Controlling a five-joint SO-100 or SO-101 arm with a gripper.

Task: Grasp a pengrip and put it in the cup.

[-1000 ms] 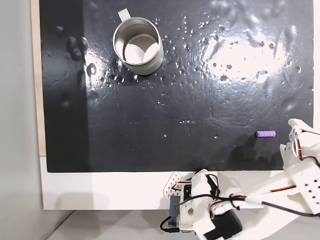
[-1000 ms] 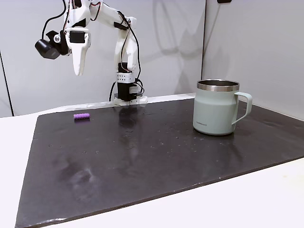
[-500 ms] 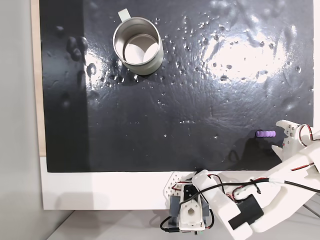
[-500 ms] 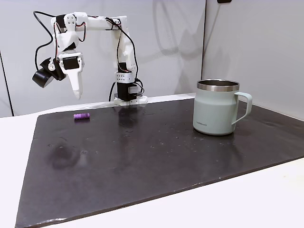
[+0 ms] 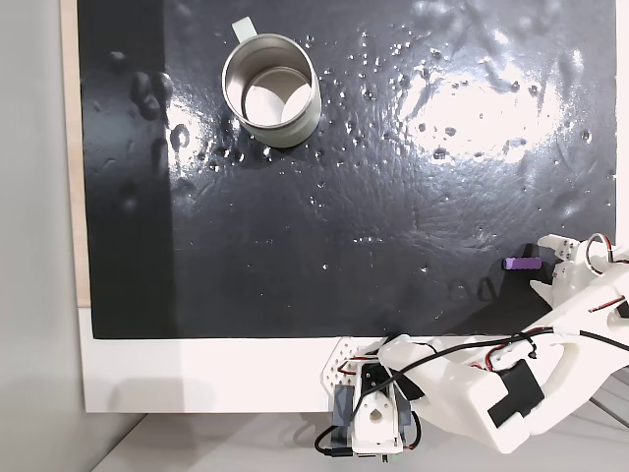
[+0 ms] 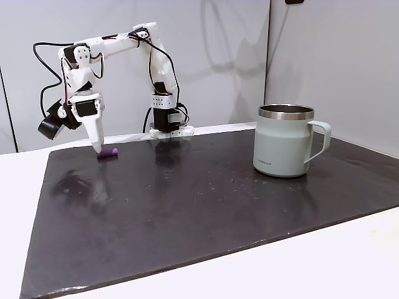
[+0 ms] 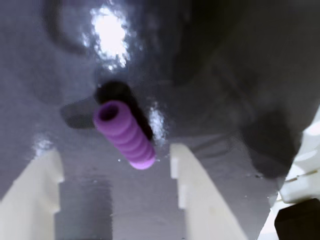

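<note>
You're hovering the gripper [image 7: 117,165], fingers spread, right over the pengrip [image 7: 125,135] lying near the mat's [image 5: 344,226] right edge in the top-down fixed view, so straddle it squarely before you're pinching.

In a fixed view the cup [image 5: 270,90] stands on the mat [image 5: 373,177] upper left, well apart from the pengrip [image 5: 518,264] at the right edge. The hand [image 5: 546,264] sits just right of the pengrip, which lies between its 2 fingers [image 7: 197,192] in the wrist view.
</note>
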